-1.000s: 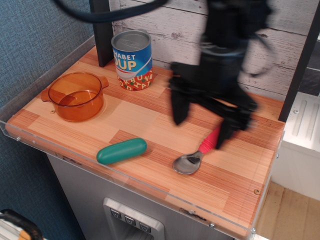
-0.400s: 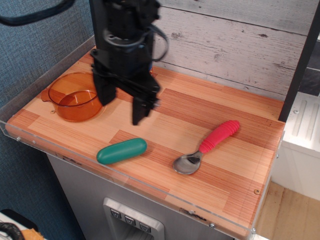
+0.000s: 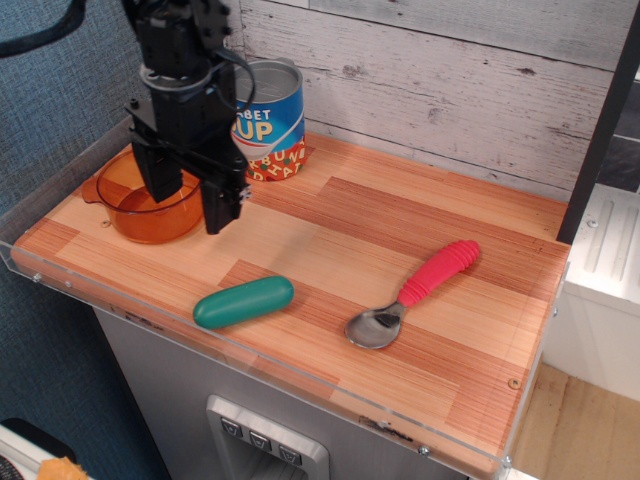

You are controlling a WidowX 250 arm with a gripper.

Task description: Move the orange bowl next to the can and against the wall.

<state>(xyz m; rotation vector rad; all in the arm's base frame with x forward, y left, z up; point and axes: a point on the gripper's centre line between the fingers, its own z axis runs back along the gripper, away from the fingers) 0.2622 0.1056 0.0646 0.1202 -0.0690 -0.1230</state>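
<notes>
The orange bowl sits at the left of the wooden tabletop, partly hidden behind my gripper. My black gripper hangs over the bowl's right rim with its jaws apart, one finger over the bowl's inside and one just outside its right wall; it is open and holds nothing. The can with its blue label stands upright behind and to the right of the bowl, against the whitewashed plank wall. The bowl stands apart from the plank wall and a short gap in front of the can.
A green capsule-shaped object lies near the front edge. A spoon with a red handle lies at the front right. A blue textured wall bounds the left side. A clear plastic rim edges the tabletop.
My gripper has swept from the right side of the table across to the left and now hangs at the bowl's right rim. The bowl, can, capsule and spoon have not moved.
</notes>
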